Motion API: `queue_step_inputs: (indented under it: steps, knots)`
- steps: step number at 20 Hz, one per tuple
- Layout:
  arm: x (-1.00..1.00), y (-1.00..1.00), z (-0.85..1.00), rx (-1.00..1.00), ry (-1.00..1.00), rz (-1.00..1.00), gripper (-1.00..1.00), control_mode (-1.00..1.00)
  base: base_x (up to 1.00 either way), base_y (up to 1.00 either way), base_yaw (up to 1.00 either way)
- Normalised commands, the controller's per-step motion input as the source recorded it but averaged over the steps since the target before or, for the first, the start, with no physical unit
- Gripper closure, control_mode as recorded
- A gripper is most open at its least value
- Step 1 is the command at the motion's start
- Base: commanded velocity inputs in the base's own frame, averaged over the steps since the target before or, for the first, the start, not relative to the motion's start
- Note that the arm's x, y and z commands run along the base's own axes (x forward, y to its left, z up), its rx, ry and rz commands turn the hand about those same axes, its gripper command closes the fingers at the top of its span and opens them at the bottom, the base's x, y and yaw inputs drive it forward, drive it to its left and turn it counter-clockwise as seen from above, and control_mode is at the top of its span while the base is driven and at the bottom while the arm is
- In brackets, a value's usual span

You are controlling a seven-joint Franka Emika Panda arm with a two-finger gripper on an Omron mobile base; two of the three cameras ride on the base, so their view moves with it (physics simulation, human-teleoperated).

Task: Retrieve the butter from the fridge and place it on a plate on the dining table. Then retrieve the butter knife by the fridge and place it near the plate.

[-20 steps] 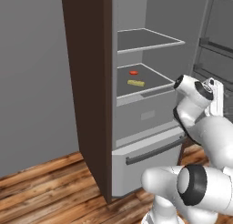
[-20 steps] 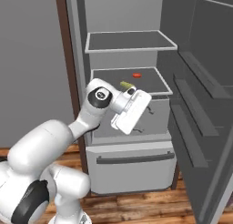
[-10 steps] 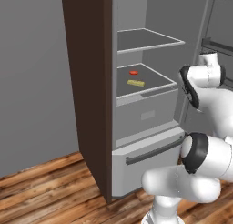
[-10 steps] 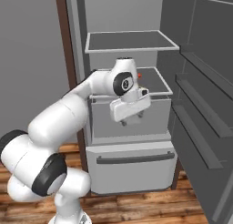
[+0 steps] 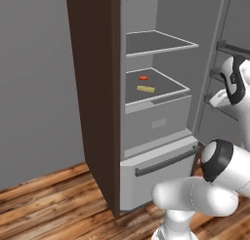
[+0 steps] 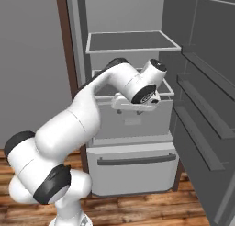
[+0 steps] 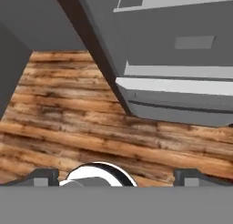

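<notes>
Inside the open fridge (image 5: 161,122), the butter (image 5: 146,89) is lying lengthwise at centre frame, left of the open, empty claw (image 7: 116,175).

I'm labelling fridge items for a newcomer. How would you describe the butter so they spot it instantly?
Look inside the open fridge, on its lower grey shelf. The butter is the pale-yellow stick lying flat there, beside a small round red item.

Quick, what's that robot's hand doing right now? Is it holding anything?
Hand: open, its two fingertips set wide apart, holding nothing. It points down at the wooden floor in front of the fridge.
</notes>
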Motion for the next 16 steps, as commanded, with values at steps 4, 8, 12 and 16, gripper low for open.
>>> queue_step_inputs:
  steps: [4,8,12,16]
  knots:
    - [-0.05,0.42,0.34,-0.09,0.11,-0.40,-1.00,-1.00,0.00,0.00,0.00]
    - [0.00,0.59,0.09,-0.25,0.26,-0.40,-1.00,-1.00,0.00,0.00,0.00]
    - [0.00,0.52,-0.11,-0.13,0.18,-0.40,-1.00,-1.00,0.00,0.00,0.00]
    - [-0.20,0.56,-0.49,0.01,0.00,-0.34,-1.00,-1.00,0.00,0.00,0.00]
